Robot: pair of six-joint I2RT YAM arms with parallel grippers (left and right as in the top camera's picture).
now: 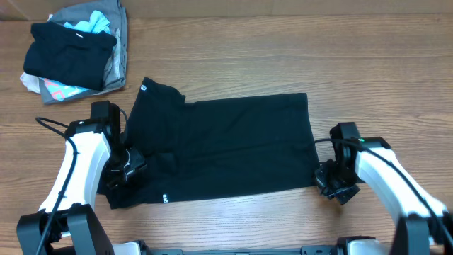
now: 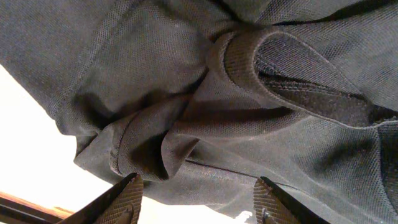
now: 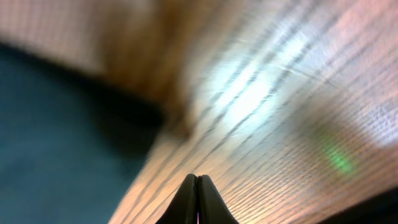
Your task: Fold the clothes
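The black T-shirt (image 1: pixel 219 149) lay spread across the table (image 1: pixel 297 49), rumpled under the left gripper (image 2: pixel 198 190), whose jaws stood apart and might snag those folds; the right gripper (image 3: pixel 198 186), pinched together on nothing beside the hem, could miss the cloth

Wooden table (image 1: pixel 297 49), light brown, grain left to right. Carries two things. Black T-shirt (image 1: pixel 233 145) at centre, laid out as a rough rectangle, rumpled at its left end; white logo (image 1: pixel 144 88) at far-left corner, white tag (image 1: pixel 164 198) at near-left edge. Heap (image 1: pixel 74 53) of mixed garments at far-left corner, black piece on top, near T-shirt, not touching.
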